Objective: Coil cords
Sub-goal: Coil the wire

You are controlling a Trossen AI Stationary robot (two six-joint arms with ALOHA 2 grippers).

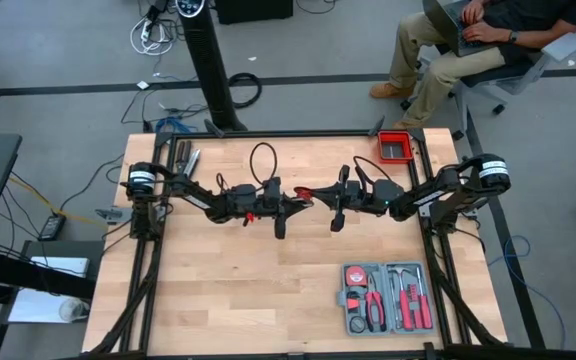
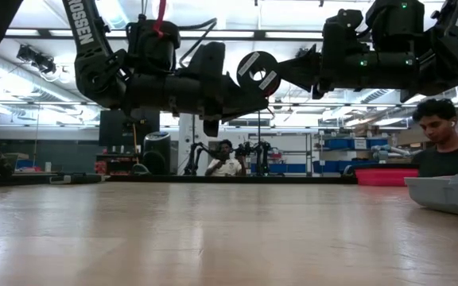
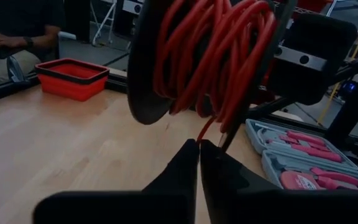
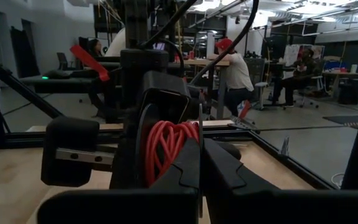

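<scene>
The red cord (image 3: pixel 219 56) is wound in many loops around a dark spool (image 3: pixel 151 68), held up in the air over the middle of the wooden table (image 1: pixel 268 290). Seen from above, both dark arms reach inward from the table's left and right edges and meet near its centre, with a small patch of red between them.

The right gripper (image 4: pixel 201 162) has its two fingers pressed together on the thin edge of the spool, and the red loops (image 4: pixel 166 146) sit just beyond its fingertips. The left gripper (image 3: pixel 199 152) is right under the spool, its fingers nearly closed, with a single strand of the cord running down from the coil into the narrow slit between the tips. Whether that strand is truly pinched cannot be told.

From table height, both arms hang well above the bare tabletop, and nothing touches the wood below them.

A grey tool case (image 1: pixel 386 298) with red-handled tools lies open near the table's front right corner. A red tray (image 1: pixel 397 147) sits at the far right corner. A seated person (image 1: pixel 468 45) with a laptop is beyond the table, and other people show in the room behind.
</scene>
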